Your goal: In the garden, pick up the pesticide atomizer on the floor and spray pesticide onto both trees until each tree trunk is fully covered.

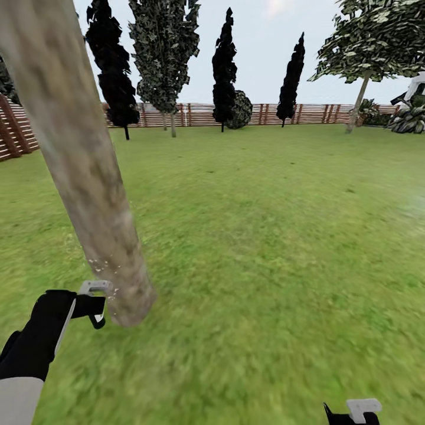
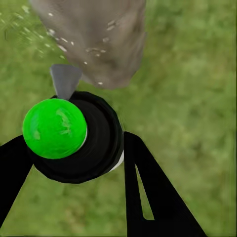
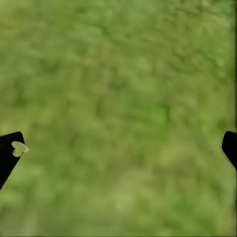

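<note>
The pesticide atomizer has a black round body, a bright green cap and a grey nozzle. My left gripper is shut on it, one black finger on each side. In the head view the left gripper hangs just left of the base of a thick grey-beige tree trunk. The nozzle points at the tree trunk from close by. White pesticide specks dot its lower bark. A second tree with a tan trunk stands far right by the fence. My right gripper is open over grass.
Green lawn stretches ahead to a brown slat fence. Dark columnar trees line the fence. Striped plants and a bit of white house sit at the far right. My right gripper shows at the picture's lower edge.
</note>
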Controlling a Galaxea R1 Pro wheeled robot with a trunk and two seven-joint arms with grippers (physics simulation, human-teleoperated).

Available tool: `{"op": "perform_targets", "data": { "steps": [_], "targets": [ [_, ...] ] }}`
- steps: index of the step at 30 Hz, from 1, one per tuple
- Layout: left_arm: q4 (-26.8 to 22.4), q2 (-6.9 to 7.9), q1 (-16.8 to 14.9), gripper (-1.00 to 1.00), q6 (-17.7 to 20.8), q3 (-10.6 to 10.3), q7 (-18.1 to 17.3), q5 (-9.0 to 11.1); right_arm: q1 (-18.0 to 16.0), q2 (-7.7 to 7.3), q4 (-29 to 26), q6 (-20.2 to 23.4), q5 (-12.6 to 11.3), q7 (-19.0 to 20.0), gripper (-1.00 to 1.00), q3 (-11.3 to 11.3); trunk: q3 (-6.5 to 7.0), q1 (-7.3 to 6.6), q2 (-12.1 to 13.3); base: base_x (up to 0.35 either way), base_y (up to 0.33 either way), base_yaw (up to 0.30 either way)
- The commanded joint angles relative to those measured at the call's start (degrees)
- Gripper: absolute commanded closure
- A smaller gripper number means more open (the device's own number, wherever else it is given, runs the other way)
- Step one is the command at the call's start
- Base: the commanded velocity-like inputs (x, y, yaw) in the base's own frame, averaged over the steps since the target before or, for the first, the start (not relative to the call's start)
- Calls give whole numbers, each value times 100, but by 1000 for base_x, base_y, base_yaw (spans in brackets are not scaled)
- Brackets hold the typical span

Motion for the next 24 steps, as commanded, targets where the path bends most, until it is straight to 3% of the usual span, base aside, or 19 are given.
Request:
{"op": "perform_targets", "data": {
  "steps": [1,15,18,24],
  "targets": [
    [96,1,4,100,-12,8,313,46,0,0,-1,0,0,1,-100,1,0,0,0,176,-245,0],
    [192,-27,14,100,-28,-2,470,53,0,9,7,0,0,-4,-100,6,0,0,0,77,-265,251],
    [196,-187,14,100,-30,-4,473,36,0,9,7,0,0,-4,-100,7,0,0,0,181,-242,278],
    [253,-50,42,100,-54,293,465,22,0,9,7,0,0,-8,-100,1,0,0,0,203,-228,105]
  ]
}}
